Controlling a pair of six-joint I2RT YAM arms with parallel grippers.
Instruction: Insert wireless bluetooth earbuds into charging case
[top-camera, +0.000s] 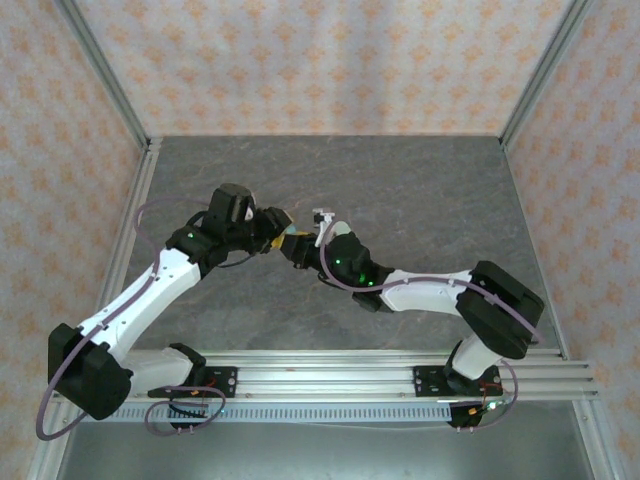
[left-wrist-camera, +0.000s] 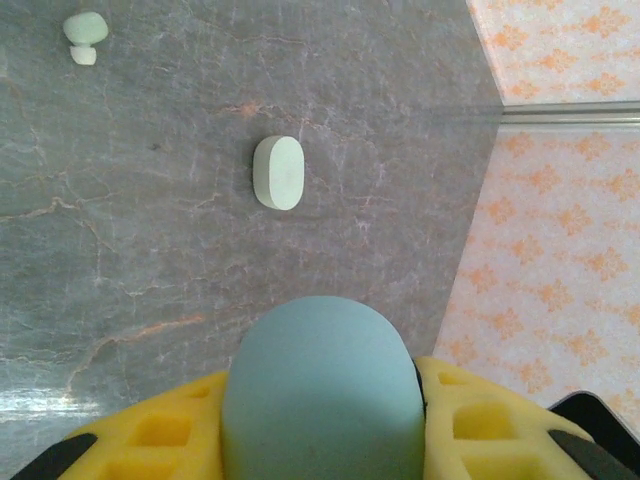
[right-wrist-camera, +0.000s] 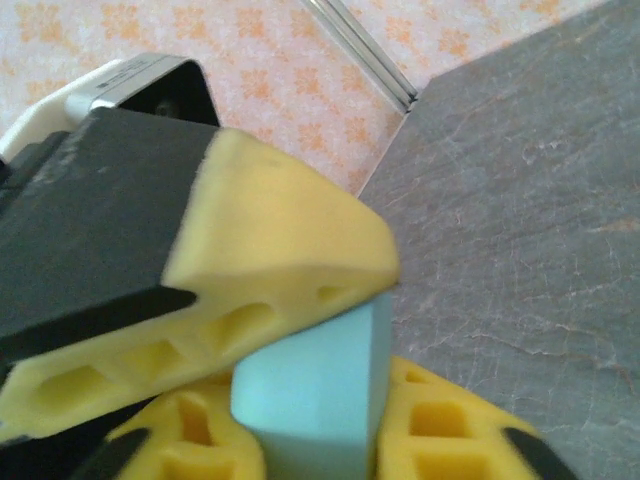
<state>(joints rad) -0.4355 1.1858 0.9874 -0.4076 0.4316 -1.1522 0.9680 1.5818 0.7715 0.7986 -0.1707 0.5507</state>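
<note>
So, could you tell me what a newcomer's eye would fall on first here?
Most striking is the pale blue case, gripped mid-table by both the left end effector and the right end effector. In the left wrist view, a mint oval case lies on the grey table beyond it, with a mint earbud farther off, upper left.

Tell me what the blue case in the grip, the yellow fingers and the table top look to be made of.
Blue case: probably plastic, matte; smooth, even colour, no glare.
Yellow fingers: likely soft foam or rubbery plastic; dull surface, moulded hollow cells.
Table top: stone-look grey with pale veins, faintly reflective; real stone or laminate, I cannot tell.
</note>
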